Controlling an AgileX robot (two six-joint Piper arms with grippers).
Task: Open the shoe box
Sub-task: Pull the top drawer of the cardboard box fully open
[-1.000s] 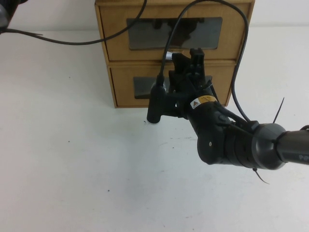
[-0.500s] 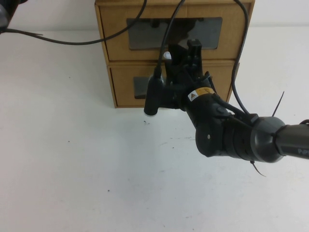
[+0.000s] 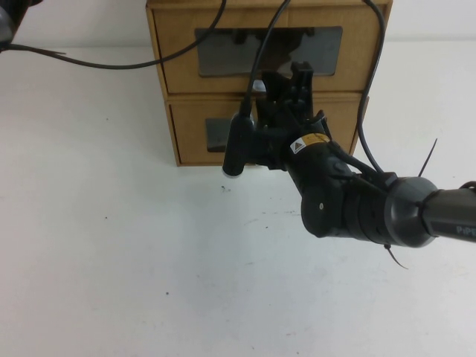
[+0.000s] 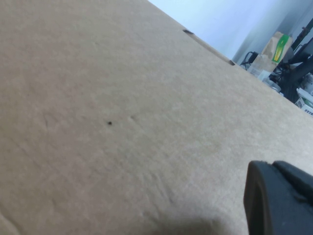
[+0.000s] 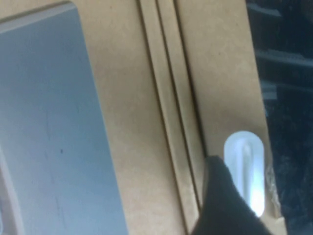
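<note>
At shoe box (image 3: 186, 126) front seam, right claw (image 3: 291, 77) apart by white handle (image 5: 246, 155); left claw (image 4: 279, 200) over table, unclear.

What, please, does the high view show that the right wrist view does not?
High view only: the white table and the open right gripper at the brown cardboard shoe box's front. Both: a black fingertip beside the white oval plastic handle, and the box's grey windows. The left gripper, over the table, shows only in its own view.
</note>
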